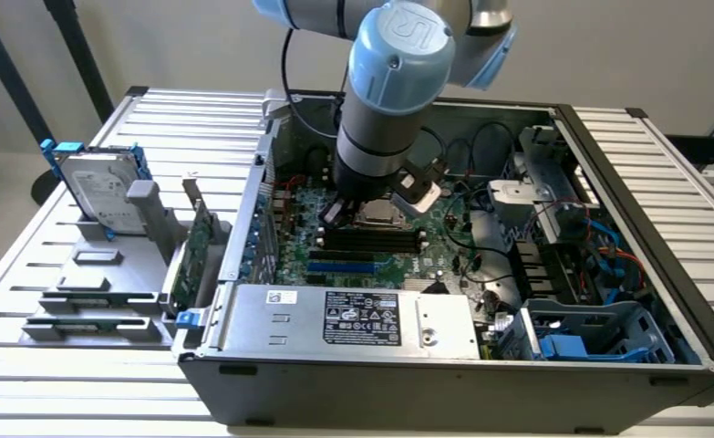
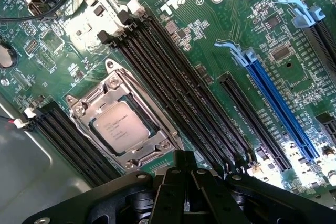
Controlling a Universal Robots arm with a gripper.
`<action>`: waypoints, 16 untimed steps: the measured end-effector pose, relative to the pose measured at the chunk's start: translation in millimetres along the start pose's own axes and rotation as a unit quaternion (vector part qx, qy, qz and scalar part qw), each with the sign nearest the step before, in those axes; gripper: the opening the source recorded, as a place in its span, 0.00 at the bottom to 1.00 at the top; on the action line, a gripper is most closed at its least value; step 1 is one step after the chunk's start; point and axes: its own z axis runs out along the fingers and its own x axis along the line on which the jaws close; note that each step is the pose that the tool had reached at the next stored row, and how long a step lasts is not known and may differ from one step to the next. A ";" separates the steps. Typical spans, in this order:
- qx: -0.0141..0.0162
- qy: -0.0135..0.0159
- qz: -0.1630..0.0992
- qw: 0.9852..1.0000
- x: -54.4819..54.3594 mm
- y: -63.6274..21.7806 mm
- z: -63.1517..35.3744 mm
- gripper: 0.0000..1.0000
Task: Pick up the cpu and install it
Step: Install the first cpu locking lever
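An open computer case (image 1: 454,365) lies on its side on a slatted metal table (image 1: 40,274), so its green circuit board (image 1: 369,265) faces up and can be reached from above. One robot arm (image 1: 388,100) reaches straight down into the case, and its gripper (image 2: 184,182) hangs just above the board.

In the wrist view, the cpu (image 2: 122,125), a small square chip with a dull silver top, lies flat inside its metal socket frame (image 2: 89,103), seated in the socket and apart from the gripper. The dark body of the gripper sits close beside the socket. It holds nothing that can be seen, and its fingers are shut.

Counted in the wrist view: one chip, one socket frame, and one long blue card slot (image 2: 278,108). Black memory slots (image 2: 173,82) run in two banks, one on each side of the socket; the far bank looks like four, and the near bank is too cut off to count.

At the exterior view's left, outside the case, one hard drive with blue rails (image 1: 95,192) stands upright in a grey holder (image 1: 101,292), kept within easy reach. One silver power box with a black label (image 1: 345,319) lies along the near edge of the case.
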 end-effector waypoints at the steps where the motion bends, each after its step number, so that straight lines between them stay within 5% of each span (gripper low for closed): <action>1: 0.000 0.000 0.000 1.000 -0.3 -0.1 0.5 0.11; 16: 0.005 0.006 -0.001 1.000 -2.5 0.4 9.1 0.11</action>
